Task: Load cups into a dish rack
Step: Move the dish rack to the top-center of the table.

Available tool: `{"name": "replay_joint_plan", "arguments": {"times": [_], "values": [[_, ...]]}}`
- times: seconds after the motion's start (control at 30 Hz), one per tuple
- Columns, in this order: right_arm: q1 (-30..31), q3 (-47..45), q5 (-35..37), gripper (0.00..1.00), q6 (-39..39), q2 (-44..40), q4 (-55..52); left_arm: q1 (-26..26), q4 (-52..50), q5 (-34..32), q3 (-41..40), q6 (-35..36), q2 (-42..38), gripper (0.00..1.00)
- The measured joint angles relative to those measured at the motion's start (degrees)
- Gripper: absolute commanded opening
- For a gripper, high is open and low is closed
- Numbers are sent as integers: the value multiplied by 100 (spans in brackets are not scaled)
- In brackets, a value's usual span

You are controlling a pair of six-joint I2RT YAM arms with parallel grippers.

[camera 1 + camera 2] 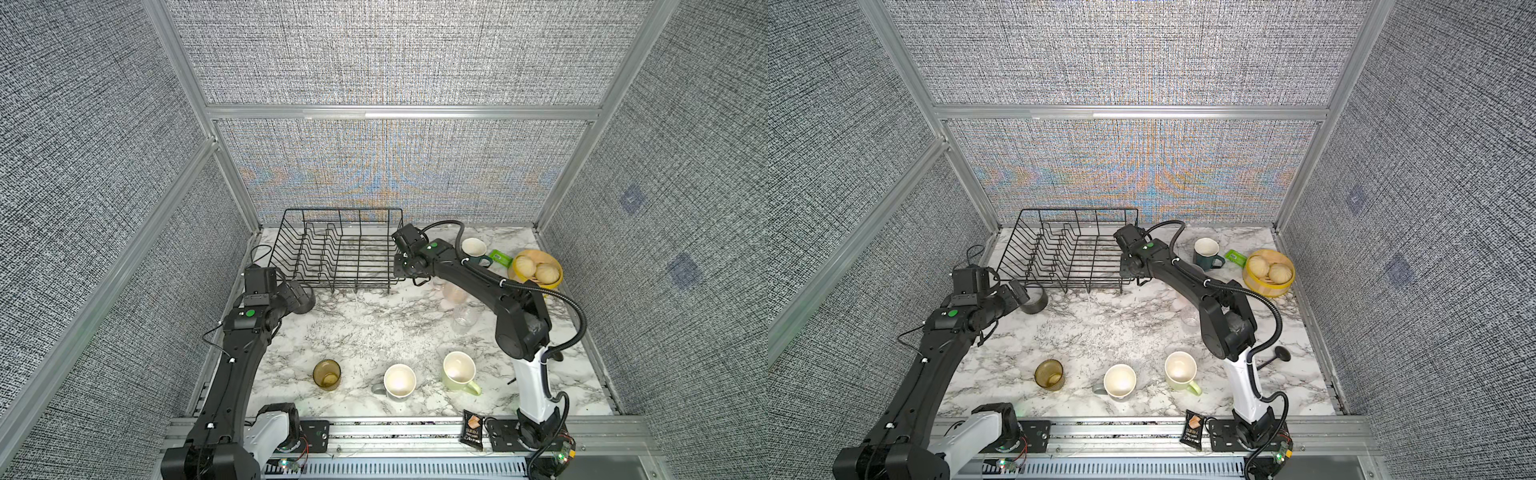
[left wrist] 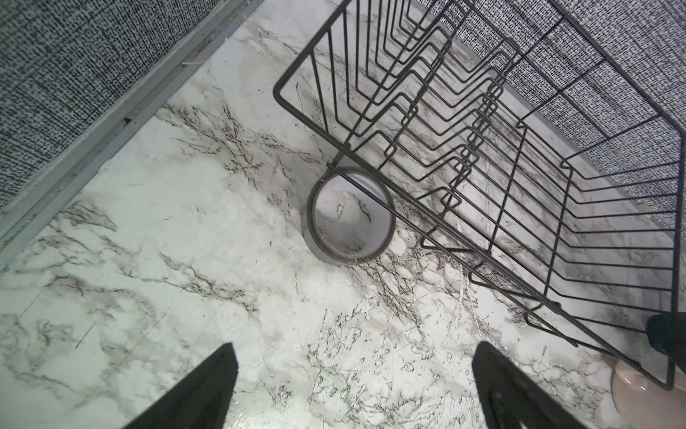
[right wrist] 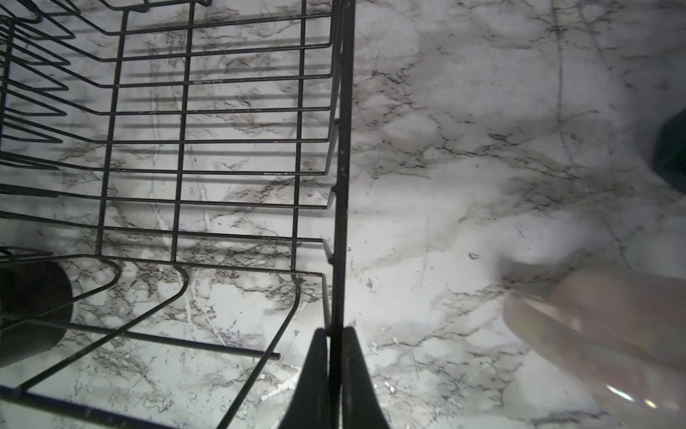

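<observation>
One dish rack point(image 1: 332, 253), long axis crosswise; right claw point(image 3: 334, 331) clamps its rim; left claw point(image 2: 355, 345) apart.

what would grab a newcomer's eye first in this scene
The right gripper is shut on the rim wire of the empty black dish rack at the back of the marble table. Near the front edge an amber glass tumbler, a grey mug and a pale green mug stand upright, not yet loaded. A yellow bowl of bread rolls sits far right.
</observation>
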Motion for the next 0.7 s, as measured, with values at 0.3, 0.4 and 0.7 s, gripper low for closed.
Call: {"name": "replay_joint_plan", "arguments": {"times": [0.3,0.4,0.7], "values": [[-31,-870,133,0,-136,-896,-306,-4,-4,107,20,-105,57,99],[50,-1067,-37,0,-310,-1069,-262,-4,-4,103,35,-175,-52,99],[667,-872,-391,0,-459,-1091,-319,-2,9,-105,2,-345,-304,99]]}}
